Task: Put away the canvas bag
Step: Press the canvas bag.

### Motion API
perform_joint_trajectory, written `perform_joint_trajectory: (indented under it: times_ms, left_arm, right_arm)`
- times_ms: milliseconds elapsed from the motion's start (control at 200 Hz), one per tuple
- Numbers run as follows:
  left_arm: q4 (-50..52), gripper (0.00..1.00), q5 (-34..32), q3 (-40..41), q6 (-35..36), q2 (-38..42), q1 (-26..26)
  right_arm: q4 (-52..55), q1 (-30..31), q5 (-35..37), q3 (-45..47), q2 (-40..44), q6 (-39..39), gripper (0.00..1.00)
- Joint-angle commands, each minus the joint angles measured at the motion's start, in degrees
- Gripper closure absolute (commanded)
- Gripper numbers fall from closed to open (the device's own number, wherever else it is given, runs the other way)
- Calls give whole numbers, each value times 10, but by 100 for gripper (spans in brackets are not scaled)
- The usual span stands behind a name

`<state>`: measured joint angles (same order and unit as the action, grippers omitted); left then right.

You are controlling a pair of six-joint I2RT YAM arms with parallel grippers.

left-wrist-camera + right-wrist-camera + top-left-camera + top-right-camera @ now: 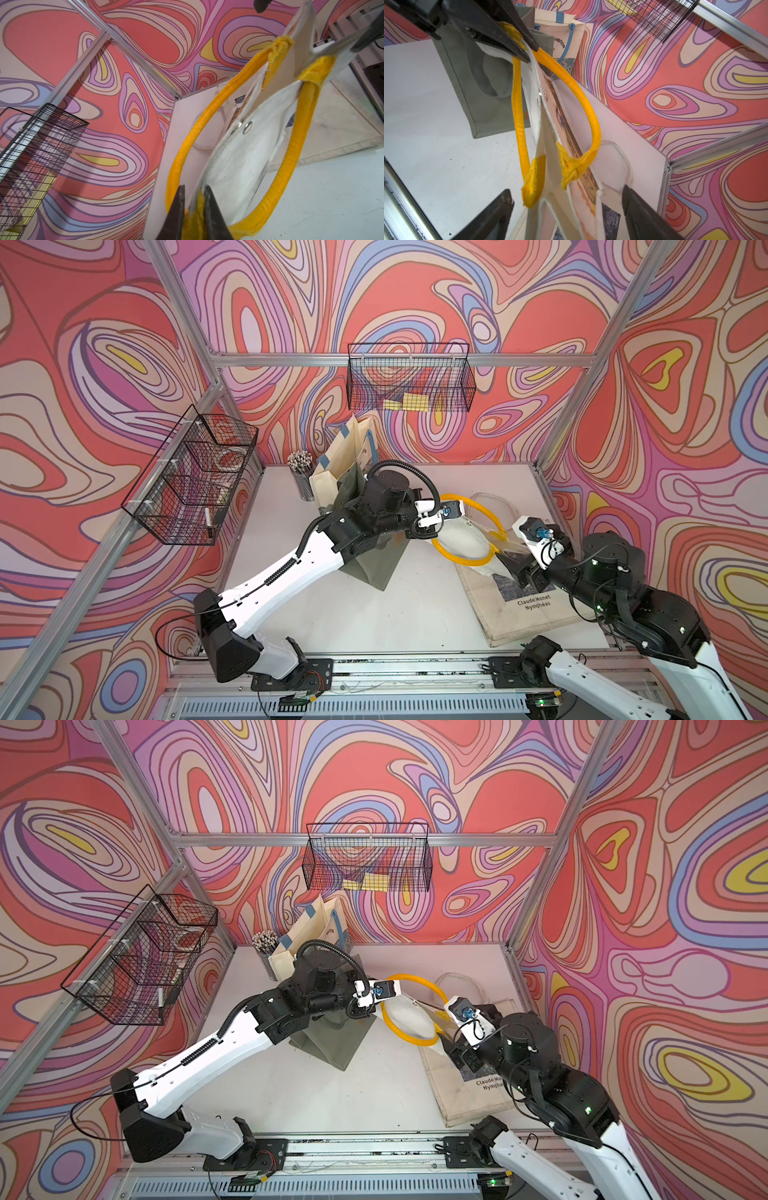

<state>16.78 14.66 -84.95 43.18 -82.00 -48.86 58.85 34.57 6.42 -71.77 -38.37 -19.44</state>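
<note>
The left gripper (193, 188) pinches the yellow handle (199, 124) of the canvas bag (239, 166). The right gripper (566, 190) gapes open astride it.

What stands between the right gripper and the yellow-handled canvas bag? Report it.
Nothing visible does. The right gripper is open, and the rim of the canvas bag runs between its fingers, near where the yellow handles are sewn on. The left gripper is shut on the bag's far end.
</note>
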Motion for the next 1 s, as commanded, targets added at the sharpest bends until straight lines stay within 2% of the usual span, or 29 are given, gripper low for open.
perform_joint_trajectory:
  times_ms: [0, 175, 591, 991]
  left_arm:
    - [-86, 100, 31, 4, 10, 25, 7]
    - [-99, 100, 44, -1, 16, 26, 14]
    - [-115, 100, 73, -20, 13, 22, 28]
    - [-103, 100, 107, -60, 15, 3, 39]
  right_arm:
    - [55, 0, -1, -11, 9, 10, 9]
    - [52, 1, 20, -14, 37, 8, 2]
    - [120, 1, 90, -39, 51, -34, 2]
    - [120, 1, 75, -19, 68, -62, 2]
